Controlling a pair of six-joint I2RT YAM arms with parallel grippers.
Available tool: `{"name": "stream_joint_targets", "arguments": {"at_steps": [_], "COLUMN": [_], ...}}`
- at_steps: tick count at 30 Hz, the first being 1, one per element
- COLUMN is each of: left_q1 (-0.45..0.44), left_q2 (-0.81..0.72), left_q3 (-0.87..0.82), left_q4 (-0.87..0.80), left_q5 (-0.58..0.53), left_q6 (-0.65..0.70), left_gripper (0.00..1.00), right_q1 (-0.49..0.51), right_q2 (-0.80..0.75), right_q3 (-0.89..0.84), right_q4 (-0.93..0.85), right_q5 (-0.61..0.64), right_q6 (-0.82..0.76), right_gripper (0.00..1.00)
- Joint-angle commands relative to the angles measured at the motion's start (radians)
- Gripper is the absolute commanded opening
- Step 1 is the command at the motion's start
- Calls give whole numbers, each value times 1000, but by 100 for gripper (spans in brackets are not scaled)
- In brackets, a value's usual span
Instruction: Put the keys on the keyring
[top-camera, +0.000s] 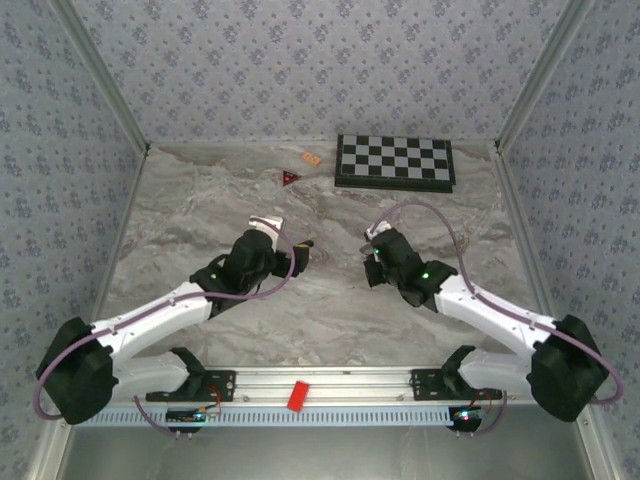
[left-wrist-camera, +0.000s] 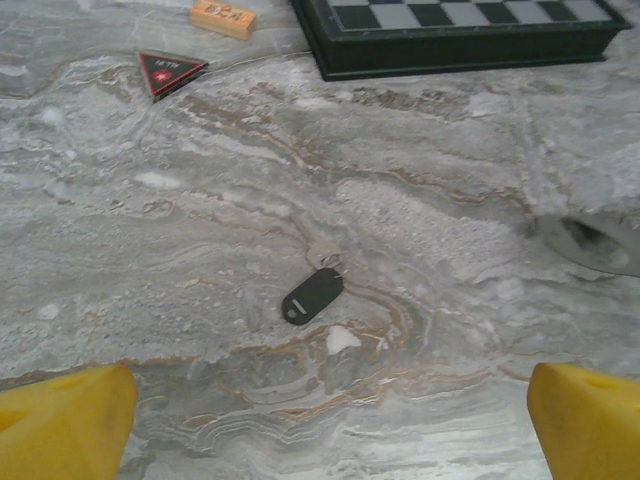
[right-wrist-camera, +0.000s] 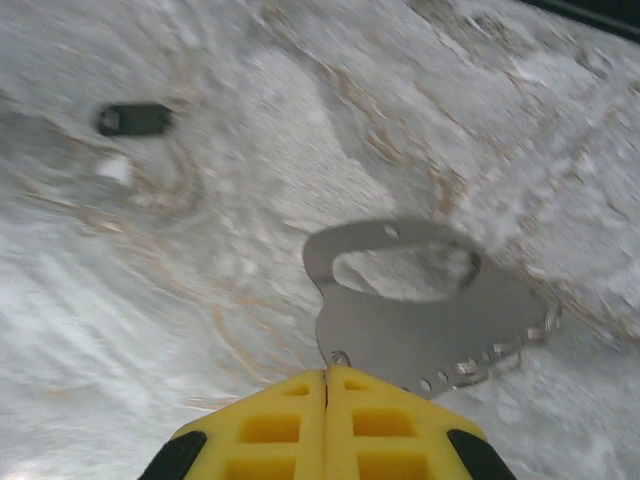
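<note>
The keys (left-wrist-camera: 313, 296) are a small black tag with a tiny metal loop at its far end, lying flat on the marble. They also appear in the top view (top-camera: 303, 247) and, blurred, at the upper left of the right wrist view (right-wrist-camera: 134, 119). My left gripper (left-wrist-camera: 325, 430) stands open just short of them, its yellow fingertips (left-wrist-camera: 65, 420) wide apart. The keyring (right-wrist-camera: 420, 330) is a flat silvery plate with a long oval hole. My right gripper (right-wrist-camera: 327, 372) is shut on its near edge. The keyring's tip (left-wrist-camera: 610, 262) shows at the right of the left wrist view.
A black-and-white checkerboard (top-camera: 395, 160) lies at the back right of the table. A small red triangle (top-camera: 291, 178) and an orange chip (top-camera: 311, 158) sit to its left. Patterned walls close in the table on three sides.
</note>
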Motion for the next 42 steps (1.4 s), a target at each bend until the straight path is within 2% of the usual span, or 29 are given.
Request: {"name": "stream_joint_targets", "arguments": {"at_steps": [1, 6, 11, 16, 20, 23, 27, 32, 36, 42], "left_q1": [-6, 1, 31, 94, 147, 163, 165, 171, 175, 181], "left_q2": [-61, -122, -138, -135, -128, -116, -92, -84, -95, -133], "left_q3": [41, 68, 96, 100, 102, 112, 128, 132, 116, 71], "left_q4": [65, 60, 48, 94, 143, 173, 177, 172, 160, 142], "left_q5": [67, 153, 267, 433, 569, 641, 676, 662, 621, 553], "left_q6": [-11, -5, -16, -49, -70, -73, -55, -48, -47, -44], "left_gripper": [100, 100, 99, 91, 79, 73, 68, 68, 68, 70], "right_q1": [-20, -102, -173, -224, -252, -258, -254, -251, -244, -240], "right_q2": [-72, -118, -100, -56, -2, 39, 74, 77, 84, 114], "right_q3": [19, 21, 33, 36, 53, 67, 91, 100, 107, 21], "right_q4": [87, 219, 355, 517, 644, 724, 761, 728, 605, 547], "right_q5": [-185, -426, -623, -795, -908, -974, -995, -977, -906, -805], "right_q6": [-82, -125, -79, -9, 79, 132, 161, 143, 89, 83], "right_gripper": [0, 0, 0, 0, 0, 0, 0, 0, 0, 0]}}
